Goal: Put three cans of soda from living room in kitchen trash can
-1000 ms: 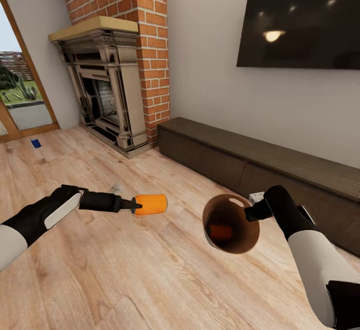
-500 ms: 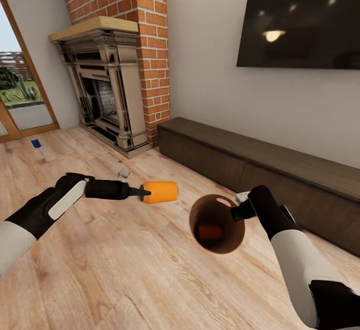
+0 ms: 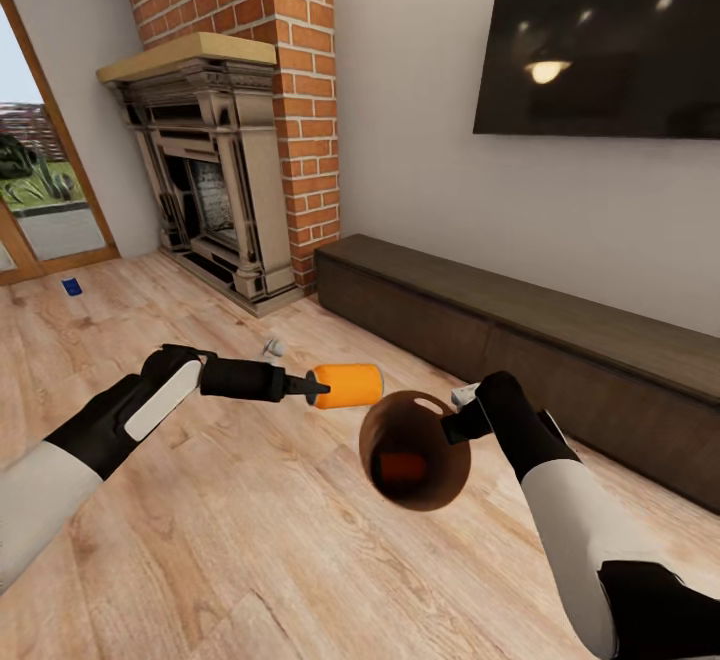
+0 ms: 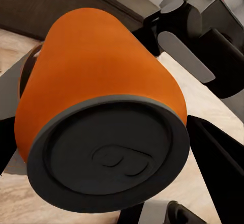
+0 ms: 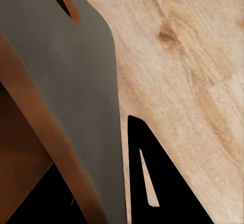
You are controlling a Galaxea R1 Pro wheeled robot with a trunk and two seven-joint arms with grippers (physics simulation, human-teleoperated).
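My left gripper (image 3: 318, 389) is shut on an orange can of soda (image 3: 349, 386), held on its side above the floor, just left of the trash can's rim. The same can of soda (image 4: 101, 112) looms close in the left wrist view, its end facing the camera. My right gripper (image 3: 455, 422) is shut on the rim of the trash can (image 3: 420, 465), which is tipped with its tan-brown mouth toward me. Inside it lies another orange can of soda (image 3: 400, 466). The trash can's grey wall (image 5: 86, 96) and brown inside show in the right wrist view. A small dark blue can of soda (image 3: 71, 286) stands far left on the floor.
A brick fireplace (image 3: 215, 170) stands at the back left. A long dark low cabinet (image 3: 520, 335) runs along the wall under a black TV (image 3: 610, 40). A glass door (image 3: 40, 190) is at the far left. Pale wood floor (image 3: 250, 540) spreads below both arms.
My left gripper carried the orange can rightward, close to the trash can's rim. My right gripper brought the trash can left, toward it.
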